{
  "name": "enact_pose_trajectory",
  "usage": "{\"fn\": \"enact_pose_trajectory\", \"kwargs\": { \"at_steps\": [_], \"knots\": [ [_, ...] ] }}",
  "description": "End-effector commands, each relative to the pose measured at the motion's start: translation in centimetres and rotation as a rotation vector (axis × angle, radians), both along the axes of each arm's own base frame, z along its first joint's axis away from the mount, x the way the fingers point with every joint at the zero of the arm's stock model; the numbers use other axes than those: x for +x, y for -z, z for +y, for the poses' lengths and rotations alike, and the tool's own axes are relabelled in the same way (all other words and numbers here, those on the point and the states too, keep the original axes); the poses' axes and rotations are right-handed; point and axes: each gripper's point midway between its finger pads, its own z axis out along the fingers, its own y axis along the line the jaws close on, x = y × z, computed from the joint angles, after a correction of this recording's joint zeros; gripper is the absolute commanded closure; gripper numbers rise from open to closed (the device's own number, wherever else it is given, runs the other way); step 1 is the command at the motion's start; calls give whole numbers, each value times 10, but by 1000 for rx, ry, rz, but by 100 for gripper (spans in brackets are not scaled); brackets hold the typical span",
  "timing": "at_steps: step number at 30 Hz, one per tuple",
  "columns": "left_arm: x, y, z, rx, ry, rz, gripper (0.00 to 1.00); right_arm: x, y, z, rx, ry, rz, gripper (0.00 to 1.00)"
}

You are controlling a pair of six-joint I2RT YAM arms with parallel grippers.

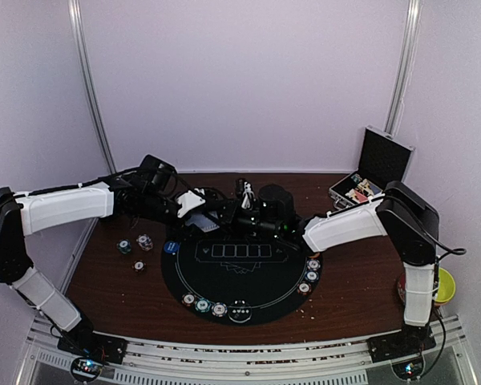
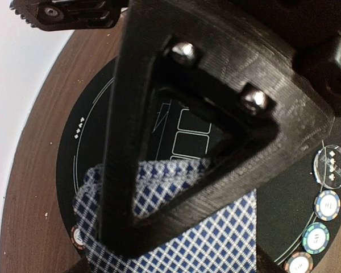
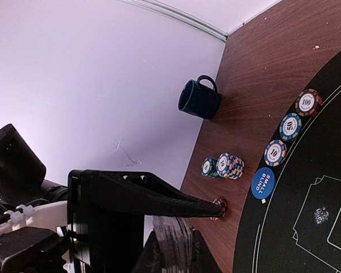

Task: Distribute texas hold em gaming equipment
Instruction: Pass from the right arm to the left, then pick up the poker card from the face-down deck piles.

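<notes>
Dealing cards: right hand (image 3: pixel 182 233) clamps the deck (image 3: pixel 169 243); left hand (image 2: pixel 125 250) straddles a blue-checked card (image 2: pixel 216 239), grip I cannot tell. Next, pull it free cleanly.

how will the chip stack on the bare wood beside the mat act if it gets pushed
The chip stack would likely shear or topple: several loose chips piled up, nothing binding them. The table looks smooth, so it should slide easily. Spilled chips, being round, may roll off.

A black finger (image 2: pixel 122 142) hides part of the checkered card (image 2: pixel 216 239), also cut off at the lower edge. The card stack (image 3: pixel 171 236) is cropped likewise.
</notes>
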Motion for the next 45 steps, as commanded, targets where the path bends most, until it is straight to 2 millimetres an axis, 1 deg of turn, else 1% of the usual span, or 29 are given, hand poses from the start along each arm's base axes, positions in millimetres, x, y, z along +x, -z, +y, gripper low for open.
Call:
{"fn": "enact_pose_trajectory", "kwargs": {
  "at_steps": [1,4,7,11,13,15,17,20,22,24,27,32,34,35,39,41,45],
  "knots": [
    [2,3,-6,-4,32,-36,61,0,-18,7,42,-13,-11,83],
    [1,15,-4,25,35,-23,61,2,-13,7,4,-17,-14,61],
    [-2,27,-2,47,50,-8,62,5,-6,2,-59,-19,-19,48],
    [-7,39,-2,62,73,17,63,6,5,-14,-149,3,-34,42],
    [-8,42,-2,70,84,25,63,3,16,-21,-203,1,-33,39],
    [-9,43,-3,77,96,36,62,-1,31,-29,-246,-7,-20,37],
    [-11,43,-2,78,106,38,62,-5,42,-36,-263,-15,-9,36],
    [-9,44,-1,77,86,31,61,-10,51,-41,-246,-35,2,35],
    [-9,42,0,69,71,23,61,-13,54,-39,-228,-55,4,35],
    [-12,39,0,55,76,23,60,-15,55,-34,-193,-78,13,35],
    [-14,37,1,51,61,37,60,-18,46,-25,-105,-111,17,34],
    [-15,46,4,69,47,51,60,-13,40,-24,-94,-86,6,33],
    [-14,48,5,75,41,57,61,-12,40,-18,-107,-93,1,33],
    [-14,48,4,73,41,58,61,-13,41,-14,-118,-103,0,33],
    [-17,41,2,54,50,52,61,-15,60,-1,-153,-126,25,33],
    [-20,37,2,44,57,49,61,-16,64,4,-148,-134,33,33],
    [-22,36,1,37,65,49,61,-15,70,11,-157,-144,37,33]
  ]
}}
